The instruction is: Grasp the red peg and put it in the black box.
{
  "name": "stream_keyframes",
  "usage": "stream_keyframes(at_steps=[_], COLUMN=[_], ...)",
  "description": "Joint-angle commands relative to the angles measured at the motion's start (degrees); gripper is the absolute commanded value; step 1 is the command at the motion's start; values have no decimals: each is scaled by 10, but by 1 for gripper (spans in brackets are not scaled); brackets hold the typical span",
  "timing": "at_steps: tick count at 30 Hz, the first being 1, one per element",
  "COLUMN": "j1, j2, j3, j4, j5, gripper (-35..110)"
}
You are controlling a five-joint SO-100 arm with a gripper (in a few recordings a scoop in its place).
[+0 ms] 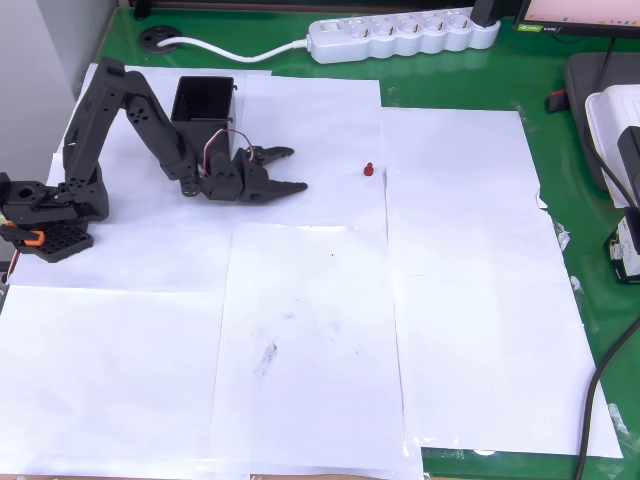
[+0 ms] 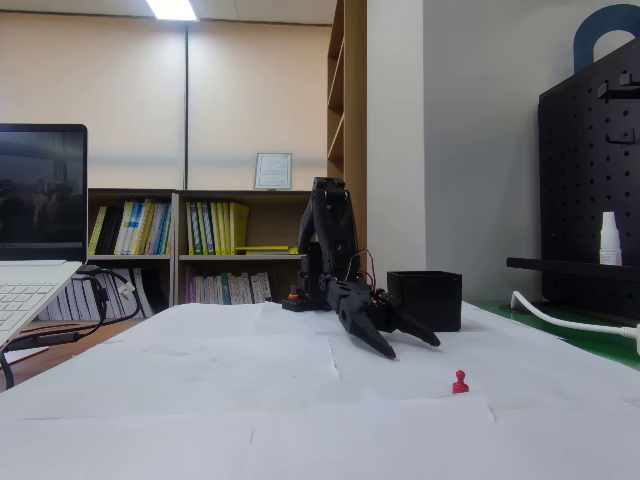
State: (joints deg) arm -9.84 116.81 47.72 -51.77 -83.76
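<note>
The red peg (image 1: 368, 169) (image 2: 460, 382) stands upright on the white paper, alone. My gripper (image 1: 291, 169) (image 2: 411, 347) is open, its two black fingers spread and pointing toward the peg, with nothing between them. In the overhead view it sits a short way left of the peg, apart from it. The black box (image 1: 203, 101) (image 2: 425, 299) stands open-topped behind the arm, at the upper left in the overhead view, right of the arm in the fixed view.
White paper sheets (image 1: 310, 340) cover the green table (image 1: 560, 100). A white power strip (image 1: 405, 35) and its cable lie along the far edge. A laptop (image 2: 30, 285) sits at one side. The arm's base (image 1: 45, 210) is at the left edge.
</note>
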Motion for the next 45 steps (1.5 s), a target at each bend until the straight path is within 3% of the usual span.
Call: stream_keyframes(at_steps=[1,17,31,45], j1=[11,43,47,45], j2=[-21,-13,107,206], j3=[-4,31,215,422], j4=[18,54,55,136], j5=[-3,-33,-32,-30], gripper=[33,39,40,40])
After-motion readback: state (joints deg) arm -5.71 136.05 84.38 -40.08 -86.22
